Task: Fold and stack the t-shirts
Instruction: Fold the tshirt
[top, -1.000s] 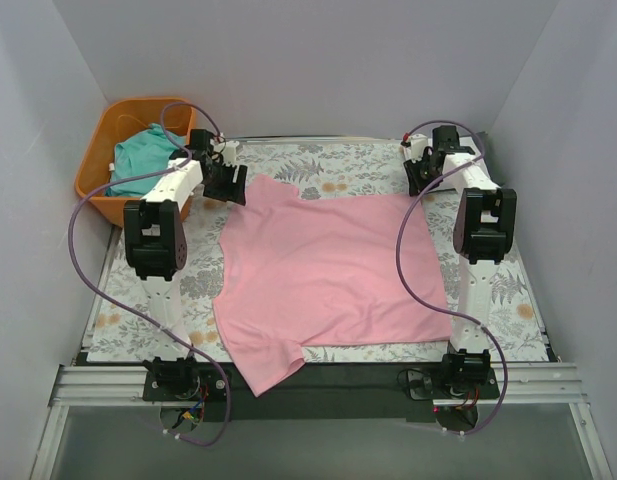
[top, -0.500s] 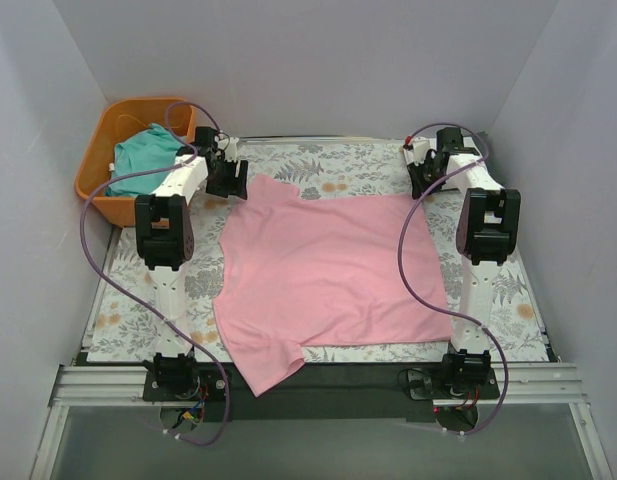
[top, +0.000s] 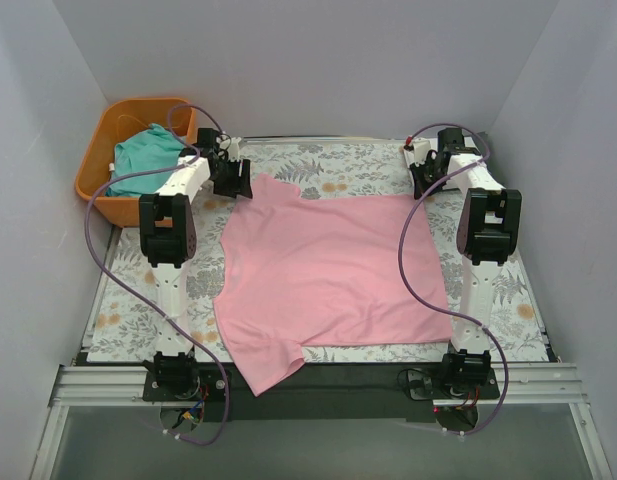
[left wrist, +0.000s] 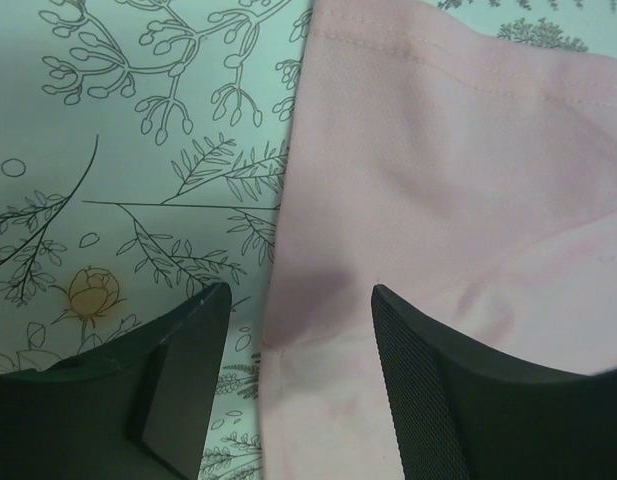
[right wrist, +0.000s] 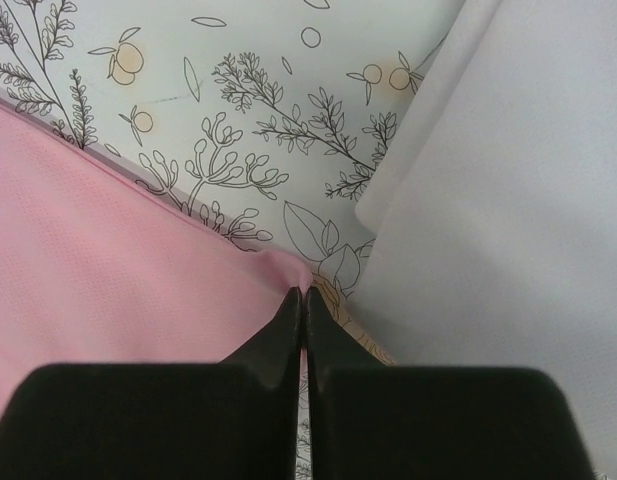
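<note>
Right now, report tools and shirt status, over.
Left tool open, straddling pink t-shirt edge. Right tool shut on its far corner. Shirt flat, unfolded. Teal t-shirt in basket, out of the way.

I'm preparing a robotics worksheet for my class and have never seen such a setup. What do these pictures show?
Two robot arms stand side by side. One picture looks down from above; the other two come from cameras on each wrist, so the black shapes there are that arm's own fingers. A pink t-shirt lies spread on the floral table cloth. A teal t-shirt sits in the orange basket. The left gripper is open, its fingers straddling the shirt's edge. The right gripper is shut and appears to pinch a corner of the pink t-shirt.
</note>
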